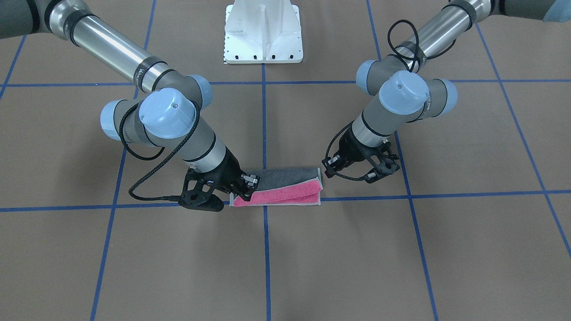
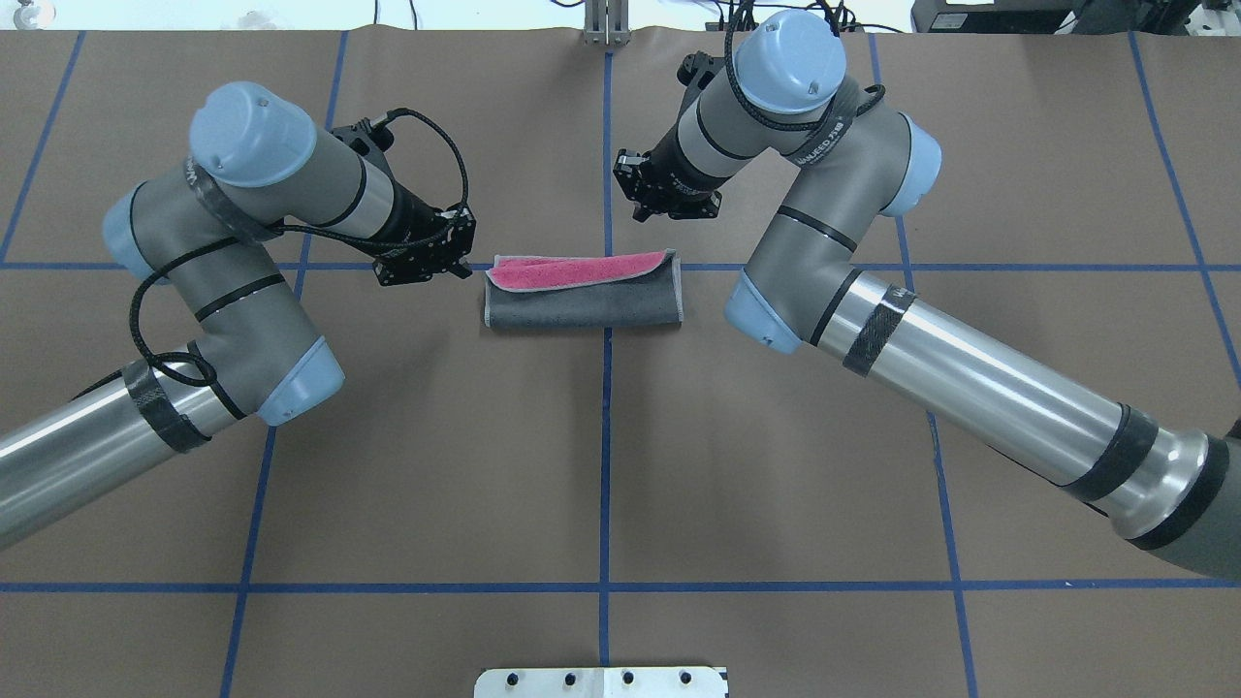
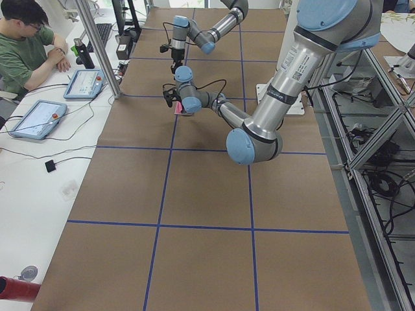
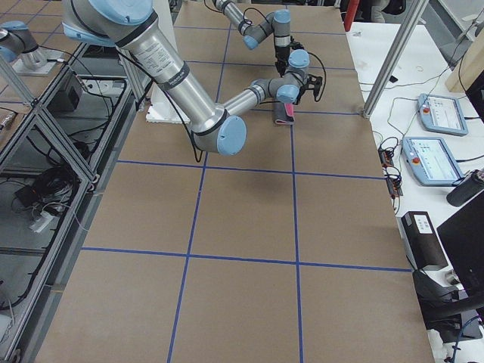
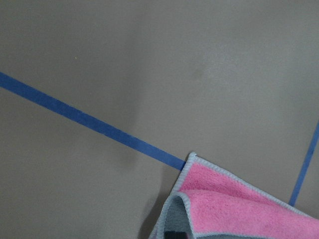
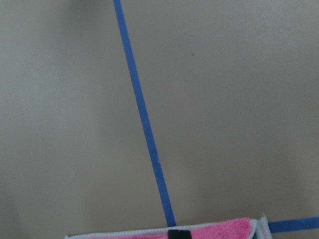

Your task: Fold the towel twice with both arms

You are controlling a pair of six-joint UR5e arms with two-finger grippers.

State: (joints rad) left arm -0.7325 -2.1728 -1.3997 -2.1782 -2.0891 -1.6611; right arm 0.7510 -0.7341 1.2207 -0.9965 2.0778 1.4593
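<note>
Where two blue tape lines (image 2: 607,456) cross at mid-desk, the towel (image 2: 582,302) lies folded once into a long strip that runs from the robot's left to its right. Its upper layer is dark grey. A narrow pink band with light grey stitched edging shows along the long edge farther from the robot, and the upper layer there sits slightly raised and uneven. The strip rests flat on the brown desk (image 2: 601,504).

Right gripper (image 1: 243,187): it is over the towel's right end, at the corner on the pink-edged side. Its fingers (image 1: 250,180) are closed. The right wrist view shows one dark fingertip at the pink edge, but whether it touches the cloth cannot be told.

Left gripper (image 1: 359,171): it sits just beside the towel's left end, apart from the cloth, with its fingers closed and nothing between them. The left wrist view shows the near corner of the towel, pink over grey.

White base (image 1: 263,35): bolted down behind the towel, on the robot's side. A person (image 3: 26,52) sits at a side table beyond the desk.
</note>
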